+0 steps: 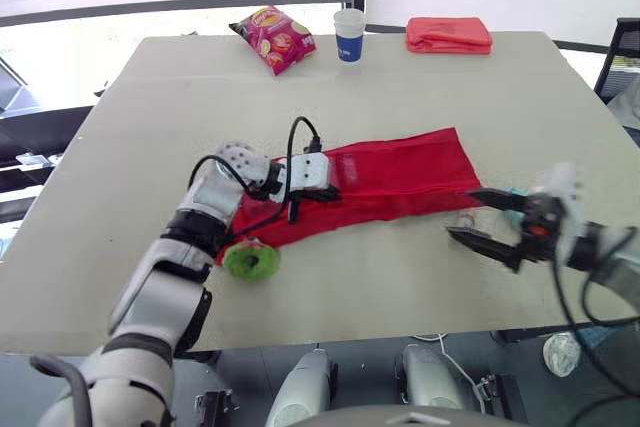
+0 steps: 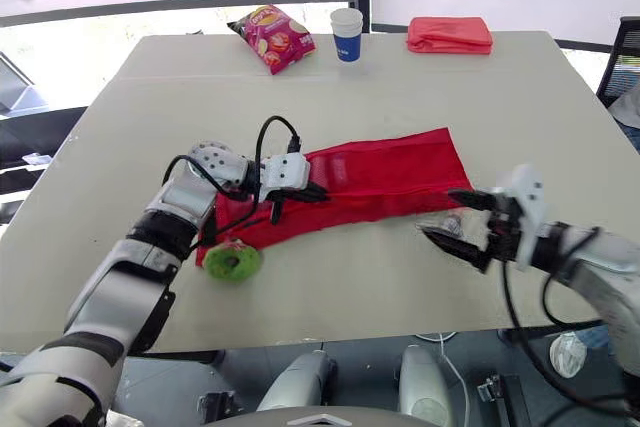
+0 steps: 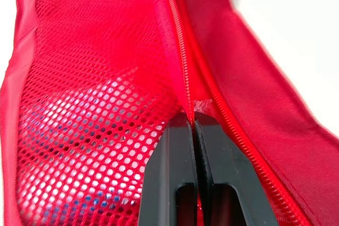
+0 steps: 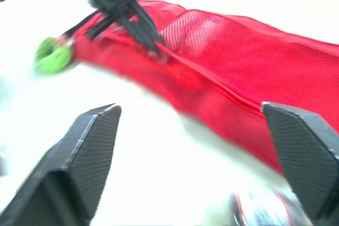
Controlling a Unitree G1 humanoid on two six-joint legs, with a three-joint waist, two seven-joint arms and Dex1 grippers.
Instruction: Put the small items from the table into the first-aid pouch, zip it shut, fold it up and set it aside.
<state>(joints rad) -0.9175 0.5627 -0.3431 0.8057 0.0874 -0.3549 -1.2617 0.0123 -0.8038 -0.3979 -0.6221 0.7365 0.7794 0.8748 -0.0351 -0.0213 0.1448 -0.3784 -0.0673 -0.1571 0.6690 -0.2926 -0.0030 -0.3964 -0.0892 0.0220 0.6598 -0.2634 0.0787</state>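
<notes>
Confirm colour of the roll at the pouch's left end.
The roll is bright green; clearest in left eye view.

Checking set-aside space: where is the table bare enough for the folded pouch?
Bare: the band between the pouch and the far row of snack bag, cup and folded red cloth; also the left side of the table. Crowded: around the pouch, with green roll, left gripper and right gripper.
</notes>
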